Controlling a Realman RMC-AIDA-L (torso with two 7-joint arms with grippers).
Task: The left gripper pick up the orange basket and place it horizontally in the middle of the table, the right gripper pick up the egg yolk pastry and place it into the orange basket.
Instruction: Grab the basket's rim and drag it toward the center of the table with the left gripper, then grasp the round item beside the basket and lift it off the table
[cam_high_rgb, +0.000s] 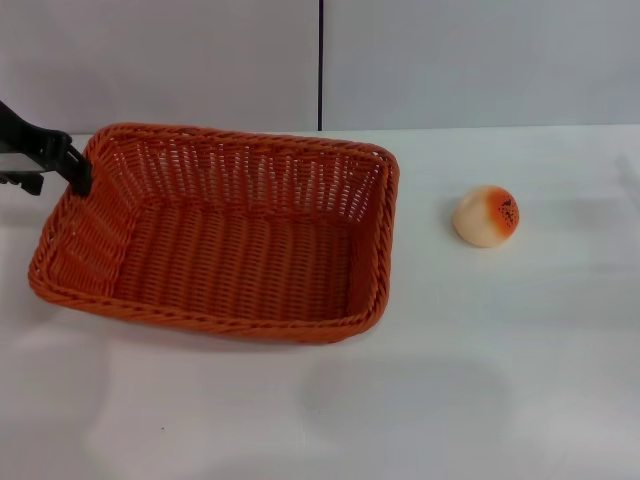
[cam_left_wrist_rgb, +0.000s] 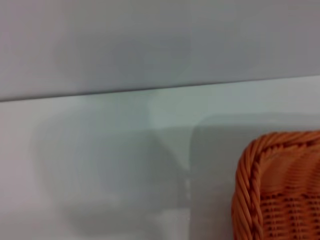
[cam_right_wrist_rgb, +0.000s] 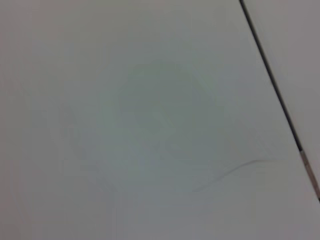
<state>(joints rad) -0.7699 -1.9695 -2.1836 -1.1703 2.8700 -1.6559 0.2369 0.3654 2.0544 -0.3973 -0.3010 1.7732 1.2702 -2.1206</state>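
The orange basket (cam_high_rgb: 225, 235) lies lengthwise across the white table (cam_high_rgb: 450, 380), left of centre, and holds nothing. One of its braided corners (cam_left_wrist_rgb: 280, 190) shows in the left wrist view. My left gripper (cam_high_rgb: 58, 185) is at the far left, by the basket's back-left corner. It is open, with one black finger (cam_high_rgb: 80, 175) against the rim there and nothing between the fingers. The egg yolk pastry (cam_high_rgb: 486, 215) sits on the table to the right of the basket, well apart from it. My right gripper is out of view; its wrist view shows only the grey wall and its dark seam.
A grey wall (cam_high_rgb: 450, 60) with a dark vertical seam (cam_high_rgb: 321, 60) runs along the table's far edge. Bare tabletop lies in front of the basket and around the pastry.
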